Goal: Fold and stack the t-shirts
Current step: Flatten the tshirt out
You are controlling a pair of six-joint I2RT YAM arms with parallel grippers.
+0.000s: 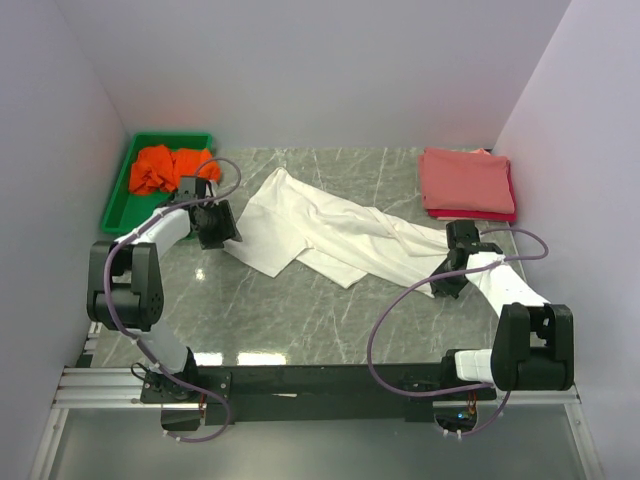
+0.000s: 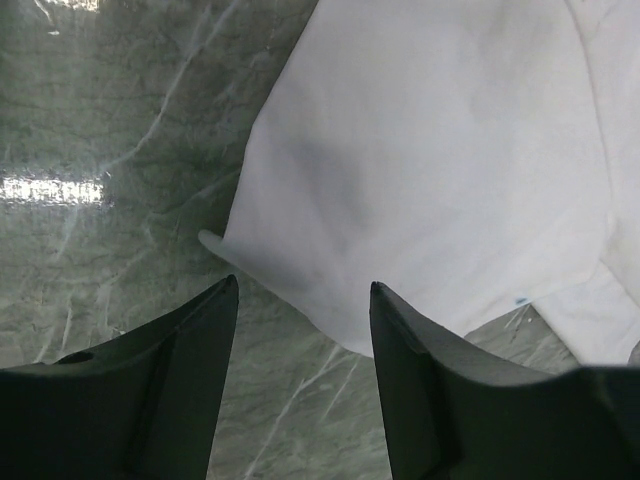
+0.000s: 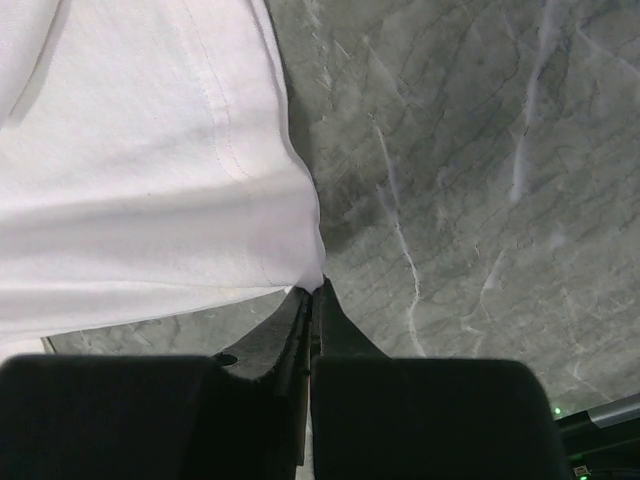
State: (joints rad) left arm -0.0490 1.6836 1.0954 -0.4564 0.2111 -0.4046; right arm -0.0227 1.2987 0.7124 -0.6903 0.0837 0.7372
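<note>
White t-shirt [image 1: 330,228] lies crumpled on marble table [image 1: 300,320], long axis far-left to near-right. Right gripper [image 3: 316,292] pinched tight on its right-end hem. Left gripper [image 2: 303,285] by its left corner, jaws parted, empty; corner just ahead of fingertips.

A white cloth t-shirt [image 1: 330,232] lies crumpled and stretched slantwise across the grey-green marbled tabletop [image 1: 300,320]. The left arm's black pincer [image 1: 222,232] sits at the shirt's left corner, and the right arm's black pincer [image 1: 452,270] is at its right end, against the cloth. How either pair of jaws stands cannot be made out from above. In the far-left corner a green plastic tray [image 1: 118,198] holds a bunched orange t-shirt [image 1: 170,168]. At the far right, a folded salmon-pink t-shirt [image 1: 465,180] rests on a folded red t-shirt [image 1: 513,200].
</note>
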